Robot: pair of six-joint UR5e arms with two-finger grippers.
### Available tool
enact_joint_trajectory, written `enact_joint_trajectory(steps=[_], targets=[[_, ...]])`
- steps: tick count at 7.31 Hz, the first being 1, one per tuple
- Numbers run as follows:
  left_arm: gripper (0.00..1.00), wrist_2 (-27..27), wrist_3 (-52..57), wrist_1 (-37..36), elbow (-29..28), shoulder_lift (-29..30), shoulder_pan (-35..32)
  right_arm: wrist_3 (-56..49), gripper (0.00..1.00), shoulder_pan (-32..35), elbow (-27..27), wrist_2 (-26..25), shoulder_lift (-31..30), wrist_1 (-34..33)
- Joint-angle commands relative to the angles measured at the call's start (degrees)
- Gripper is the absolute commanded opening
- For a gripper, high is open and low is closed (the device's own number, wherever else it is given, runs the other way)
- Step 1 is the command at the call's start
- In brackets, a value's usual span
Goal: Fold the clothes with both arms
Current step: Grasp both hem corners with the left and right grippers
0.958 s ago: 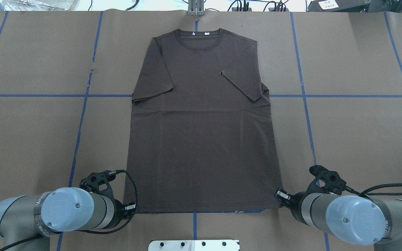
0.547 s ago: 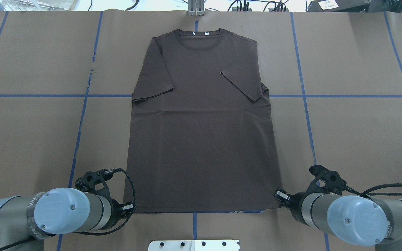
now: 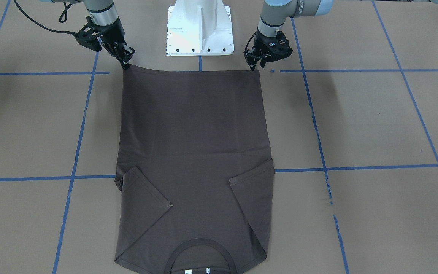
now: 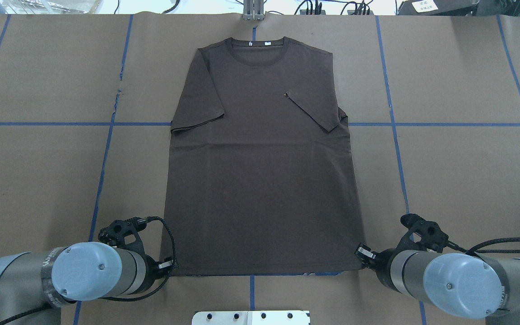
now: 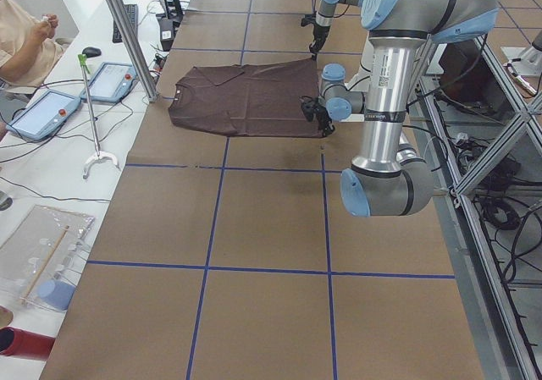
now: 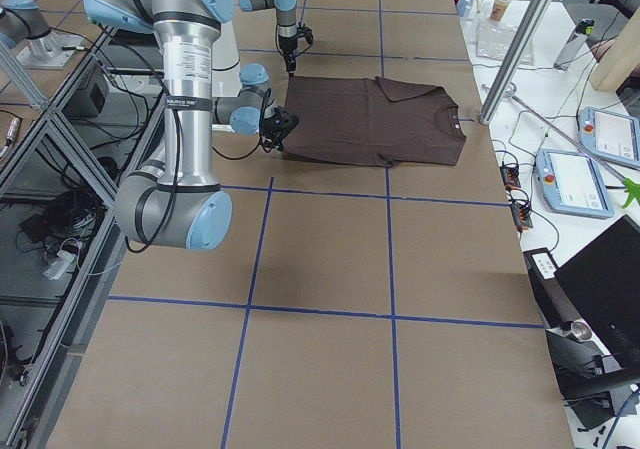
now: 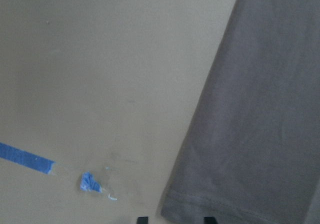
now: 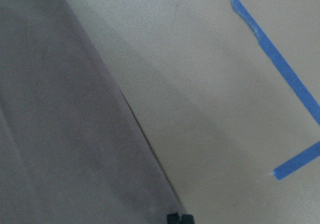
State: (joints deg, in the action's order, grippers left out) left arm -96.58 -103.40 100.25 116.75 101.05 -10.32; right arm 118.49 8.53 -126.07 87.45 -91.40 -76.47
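The dark brown T-shirt (image 4: pixel 260 180) lies flat on the brown table, collar (image 4: pixel 257 45) at the far edge, both sleeves folded in over the chest. My left gripper (image 4: pixel 169 264) is at the near left hem corner. In the left wrist view its fingertips (image 7: pixel 142 219) stand apart, one on each side of that hem corner (image 7: pixel 185 204), so it is open. My right gripper (image 4: pixel 360 253) is at the near right hem corner. In the right wrist view its tips (image 8: pixel 180 218) are together at the cloth's corner (image 8: pixel 150 194), shut on it.
The table is brown paper (image 4: pixel 458 171) with a grid of blue tape lines (image 4: pixel 102 171). The white robot base (image 3: pixel 200 26) stands just behind the hem. Operators' pendants (image 5: pixel 51 109) and a metal post (image 5: pixel 127 37) are at the far side.
My left arm drew back a little to the left, then came back slightly, staying at the hem corner. The right arm and the shirt have not visibly moved.
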Motion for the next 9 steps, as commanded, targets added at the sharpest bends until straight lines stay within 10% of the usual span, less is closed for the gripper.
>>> enact_joint_trajectory(steps=[1, 9], targets=[[0.48, 0.3, 0.4, 0.2, -0.7, 0.0, -0.1, 0.0, 0.0, 0.0, 0.0, 0.0, 0.0, 0.0], [0.46, 0.2, 1.4, 0.4, -1.3, 0.6, -0.2, 0.0, 0.0, -0.1, -0.1, -0.1, 0.0, 0.0]])
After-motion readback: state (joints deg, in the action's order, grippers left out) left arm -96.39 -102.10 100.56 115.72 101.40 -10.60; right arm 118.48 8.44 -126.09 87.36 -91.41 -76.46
